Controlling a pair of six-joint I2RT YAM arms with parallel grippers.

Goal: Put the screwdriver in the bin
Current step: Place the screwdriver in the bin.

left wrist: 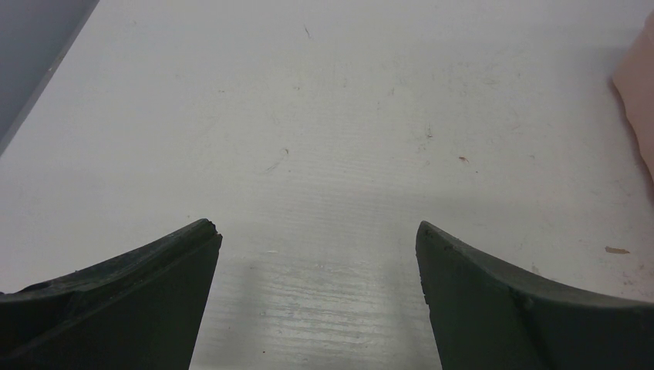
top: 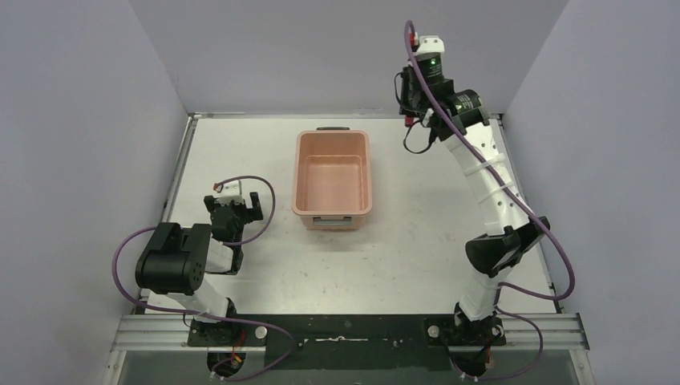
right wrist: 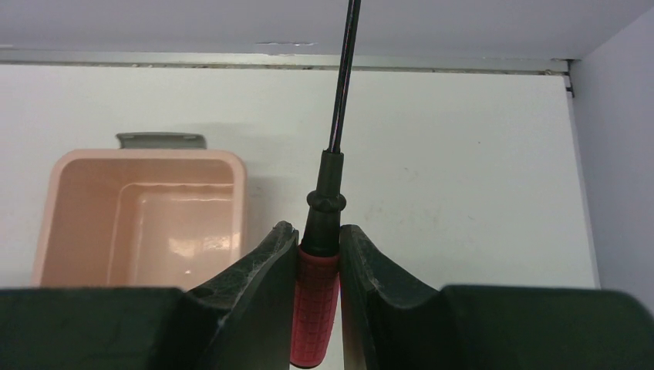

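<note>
The grey left wall (top: 88, 120) borders the white table (top: 401, 257). The left arm sits folded low near it, a purple cable (top: 265, 204) looping beside its wrist. The left gripper (top: 243, 210) rests close above the table with its jaws spread wide apart and only bare, lightly scuffed tabletop between its fingertips (left wrist: 193, 239). At the right edge of the left wrist view a sliver of the bin (left wrist: 640, 92) shows, well apart from those fingers.

The bin (top: 298, 176) stands upright in the middle of the table, long side running away from the arm bases, with its dark handle (top: 333, 128) at the far short end. Its smooth pink floor shows whole and bare in the overhead view, and in part in the right wrist view.

To the right, the right arm reaches up and back toward the far corner, with open table between it and the bin. The right gripper (right wrist: 318, 235) is clamped on the red handle of the screwdriver (right wrist: 328, 200), and the black shaft points out past the fingertips toward the back wall. The screwdriver is held in the air to the right of the bin (right wrist: 139, 156), outside its rim. The right wall (top: 609, 120) closes that side.
</note>
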